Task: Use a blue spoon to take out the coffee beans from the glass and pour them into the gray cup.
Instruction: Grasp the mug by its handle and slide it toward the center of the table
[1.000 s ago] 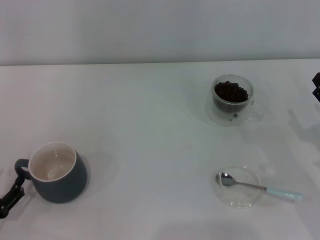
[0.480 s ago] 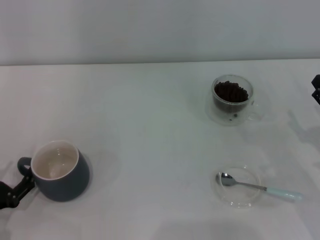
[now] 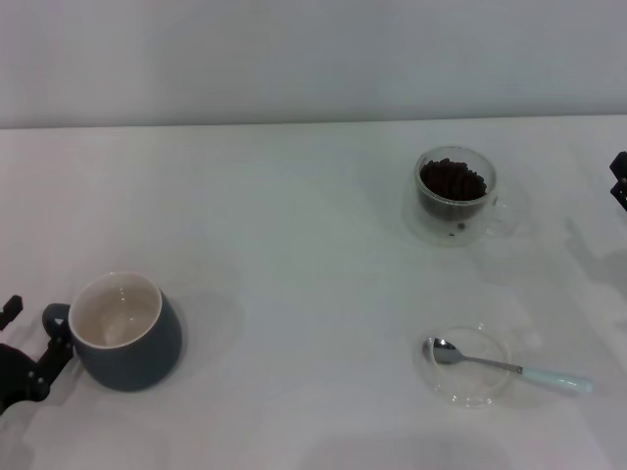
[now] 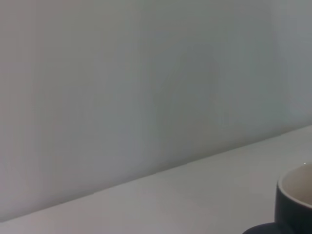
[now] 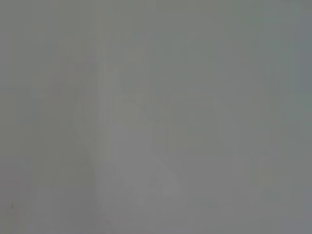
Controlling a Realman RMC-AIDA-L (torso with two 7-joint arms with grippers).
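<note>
Blue spoon [image 3: 509, 369] lay across a clear glass saucer [image 3: 468, 390] near the counter's [image 3: 313, 245] front right; we saw its metal bowl resting inside the saucer and the pale blue handle end sticking out past the rim toward the right. Nothing was touching it.

Glass [image 3: 456, 195] stood upright farther back on the right side, well apart from the spoon, with the coffee beans [image 3: 452, 179] heaped in it close to the rim. A stray dark speck showed lower in the glass wall; we couldn't tell what it was.

Gray cup [image 3: 125, 331] sat upright at the front left, far from the glass, cream inside showing and no beans that we could make out in it. Its loop handle pointed left.

Left tool [image 3: 27, 367] was right at that handle, low at the frame's left edge. It was still open, not yet clenched on the handle. The left wrist view caught only a slice of the cup against the wall.

Right tool [image 3: 619, 179] was barely in view at the far right edge, beyond the glass; we couldn't tell its state.
</note>
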